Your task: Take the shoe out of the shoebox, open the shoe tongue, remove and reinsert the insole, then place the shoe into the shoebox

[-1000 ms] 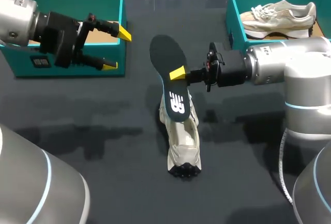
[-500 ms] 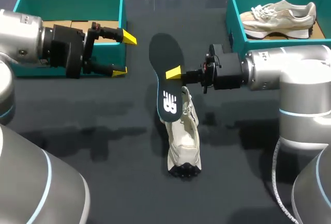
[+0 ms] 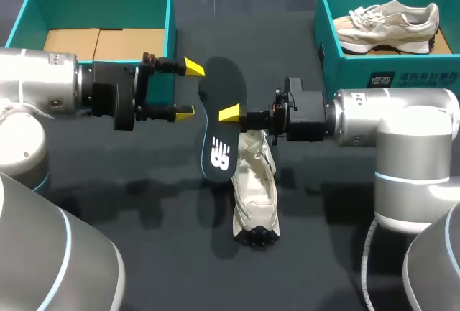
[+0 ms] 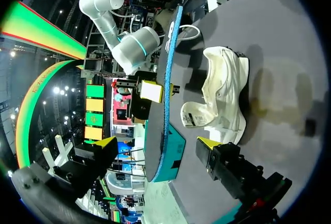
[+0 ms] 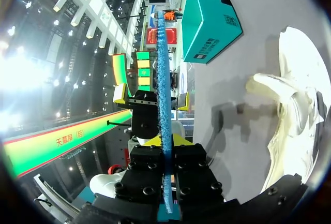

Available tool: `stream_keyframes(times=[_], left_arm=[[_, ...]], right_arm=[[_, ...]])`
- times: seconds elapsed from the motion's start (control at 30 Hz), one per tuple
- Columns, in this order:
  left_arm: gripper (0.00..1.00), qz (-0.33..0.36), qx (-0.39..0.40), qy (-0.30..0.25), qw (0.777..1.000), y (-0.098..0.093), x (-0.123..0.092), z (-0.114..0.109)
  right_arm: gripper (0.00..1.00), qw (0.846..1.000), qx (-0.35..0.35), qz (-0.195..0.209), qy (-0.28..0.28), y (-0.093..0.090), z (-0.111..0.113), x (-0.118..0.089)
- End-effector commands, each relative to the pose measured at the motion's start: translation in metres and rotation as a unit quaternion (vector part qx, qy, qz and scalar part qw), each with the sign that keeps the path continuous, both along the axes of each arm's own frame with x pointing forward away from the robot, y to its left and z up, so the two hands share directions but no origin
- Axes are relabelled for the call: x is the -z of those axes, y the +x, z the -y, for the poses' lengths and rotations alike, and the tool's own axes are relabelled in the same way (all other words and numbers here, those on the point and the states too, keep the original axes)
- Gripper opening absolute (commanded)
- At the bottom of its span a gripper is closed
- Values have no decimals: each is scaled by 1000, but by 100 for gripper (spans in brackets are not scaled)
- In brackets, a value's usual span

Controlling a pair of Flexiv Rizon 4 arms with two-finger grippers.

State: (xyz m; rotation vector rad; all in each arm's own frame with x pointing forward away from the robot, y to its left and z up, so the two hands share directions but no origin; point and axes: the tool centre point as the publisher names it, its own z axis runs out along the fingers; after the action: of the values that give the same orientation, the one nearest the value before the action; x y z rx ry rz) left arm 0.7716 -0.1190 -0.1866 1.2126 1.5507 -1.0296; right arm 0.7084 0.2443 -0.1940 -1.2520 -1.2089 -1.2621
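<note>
The right gripper [image 3: 231,115] is clamped on the dark insole [image 3: 219,149], near the middle of the insole's long edge. In the right wrist view the insole [image 5: 161,69] runs edge-on straight between the two fingers of this gripper [image 5: 166,142], and both fingers press it from the two sides. The insole is held up in the air over the table [image 3: 144,217], roughly flat, with its near end above and to the left of the pale shoe [image 3: 255,189]. This shoe lies on the table just under the right gripper, its heel toward the robot. In the right wrist view the shoe [image 5: 300,94] is beside the gripper and does not touch it. The left gripper [image 3: 189,90] is at the other side of the insole, with its fingers wide apart and holding nothing. In the left wrist view the insole [image 4: 168,79] is just ahead of the gap of this gripper [image 4: 158,144], and the shoe [image 4: 222,89] lies further on. I cannot tell whether a yellow tip touches the insole. The left shoebox [image 3: 170,9] stands behind the left arm. The right shoebox [image 3: 359,74] holds a second shoe [image 3: 388,20].
</note>
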Motion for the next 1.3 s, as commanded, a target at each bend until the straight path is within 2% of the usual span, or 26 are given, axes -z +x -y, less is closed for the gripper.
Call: stream_keyframes(times=[0.03,0.23,0.47,0.6,0.67,1.3], left_arm=[[93,-2,3,-11,1000,1,6,5],[73,-11,6,-24,1000,-1,10,11],[66,-7,4,-37,999,-7,13,18],[58,0,-6,-45,999,-8,14,22],[50,3,-11,-47,999,-8,14,24],[36,6,-18,-51,999,-7,20,34]], right_arm=[[0,1000,-10,-1,6,1,0,3],[0,999,-36,-3,17,3,-3,4],[0,999,-47,-3,18,3,-5,4],[0,999,-50,-4,18,3,-5,3],[0,998,-52,-4,18,3,-4,3],[0,997,-71,-7,15,1,-4,3]])
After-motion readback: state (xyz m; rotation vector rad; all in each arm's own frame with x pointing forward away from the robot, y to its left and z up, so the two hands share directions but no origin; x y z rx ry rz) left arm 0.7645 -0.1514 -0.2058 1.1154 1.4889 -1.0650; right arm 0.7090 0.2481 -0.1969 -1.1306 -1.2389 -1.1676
